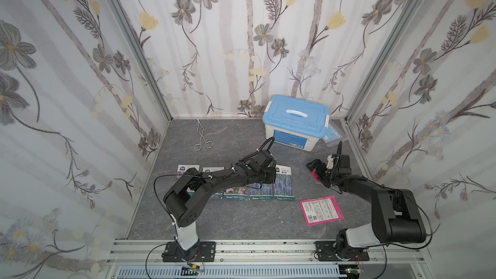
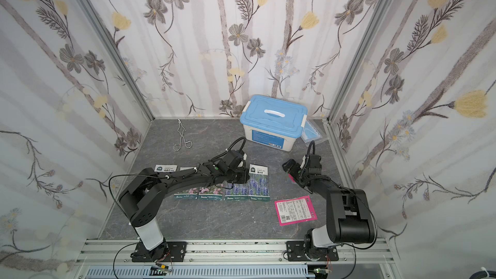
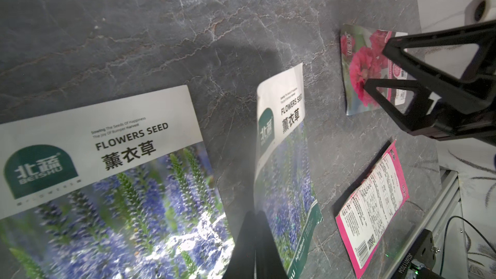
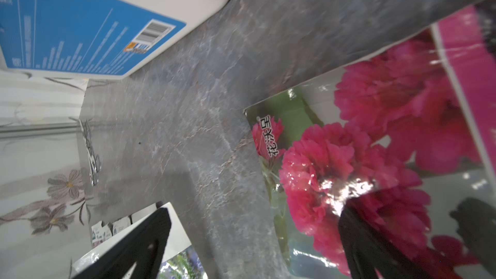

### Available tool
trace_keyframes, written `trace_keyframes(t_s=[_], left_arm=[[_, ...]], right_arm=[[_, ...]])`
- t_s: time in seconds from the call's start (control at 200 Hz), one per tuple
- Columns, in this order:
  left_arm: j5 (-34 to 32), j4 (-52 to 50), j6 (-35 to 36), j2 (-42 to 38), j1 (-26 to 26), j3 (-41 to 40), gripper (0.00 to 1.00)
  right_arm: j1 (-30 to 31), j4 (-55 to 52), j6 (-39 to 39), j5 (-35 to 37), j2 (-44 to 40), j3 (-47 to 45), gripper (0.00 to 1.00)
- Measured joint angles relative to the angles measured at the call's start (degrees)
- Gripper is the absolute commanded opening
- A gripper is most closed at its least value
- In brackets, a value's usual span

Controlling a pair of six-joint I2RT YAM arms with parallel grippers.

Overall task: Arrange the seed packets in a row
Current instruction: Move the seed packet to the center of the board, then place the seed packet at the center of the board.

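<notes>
Right fingers [image 4: 370,240] stand wide apart and empty, low over the glossy magenta carnation seed packet [image 4: 349,162]. That packet lies face up on the grey stone-patterned tabletop [image 1: 241,218], off to the right of the row and apart from it. One finger is over the flower print, its partner over bare surface beside the packet's edge; whether either tip touches I cannot tell. Left fingers [image 3: 252,242] are pressed together on the edge of the right-hand one of the two purple-blue lavender seed packets [image 1: 284,186]. These end a row of five, next to three pink-flower seed packets [image 1: 237,193]. A seventh packet [image 1: 322,210], pink-bordered with its white printed back up, lies askew nearer the robot, clear of the row.

The step in hand looks like picking up the carnation packet for the free spot right of the last lavender one. A flat, slick packet gives little purchase from above. I would set one finger just outside the edge, press the other on the face, and close slowly so the foil buckles into the pinch. Lift only enough to clear, turn it to match its neighbours, and lay it just beside the lavender packet, bottom edges level. The left arm [image 1: 214,181] is near that spot; letting go and drawing it back first would avoid a clash or a nudged row.
</notes>
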Motion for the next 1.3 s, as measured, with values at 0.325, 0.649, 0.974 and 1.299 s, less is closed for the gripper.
trace_keyframes(t_s=[0.325,0.649,0.974,1.299], left_arm=[[0.57,-0.76,-0.07,5.75,0.0,3.63,0.0],[0.57,-0.96,-0.74,9.2,-0.17,4.52,0.0],[-0.35,-1.14,-1.66,10.1,-0.44,5.35,0.1],[-3.02,-4.09,-1.73,7.17,-1.05,6.8,0.57]], right_arm=[[-2.12,-4.44,-2.19,-1.31,-10.95,0.61,1.0],[-1.03,-8.98,-5.29,-3.15,-19.61,0.72,1.0],[5.79,-11.3,-8.09,-3.26,-19.32,-1.18,1.0],[8.92,-11.28,-8.79,-2.89,-17.49,-1.95,1.0]])
